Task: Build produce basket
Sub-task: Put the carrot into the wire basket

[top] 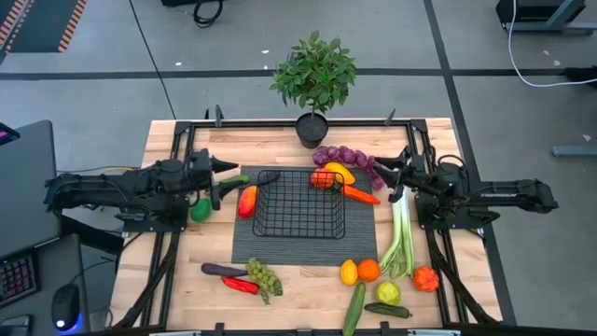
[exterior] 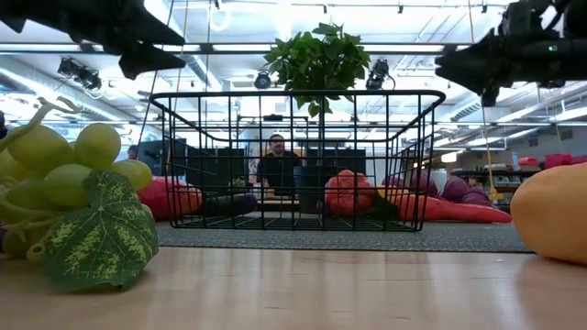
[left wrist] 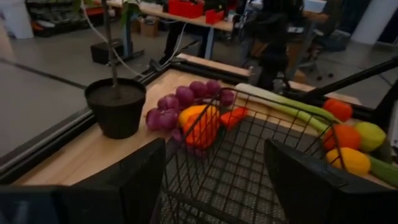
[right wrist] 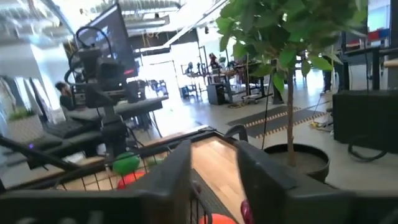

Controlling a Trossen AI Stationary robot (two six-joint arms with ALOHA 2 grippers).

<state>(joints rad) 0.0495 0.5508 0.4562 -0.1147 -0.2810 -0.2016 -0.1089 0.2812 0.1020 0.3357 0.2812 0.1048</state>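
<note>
Low: person (exterior: 278, 160) (behind basket (exterior: 293, 156))

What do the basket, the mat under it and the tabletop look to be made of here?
Basket: thin black wire, likely coated metal; its open grid lets the mat show through. Mat: dark grey with fine ribs, perhaps rubber or woven fabric; the look leaves it open. Tabletop: pale wood with visible plank seams, smooth finish, edged by a black frame.

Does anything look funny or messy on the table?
Nothing is broken or spilled. The odd part: the basket is empty, while the produce lies scattered around it on the table. The potted plant stands upright.
</note>
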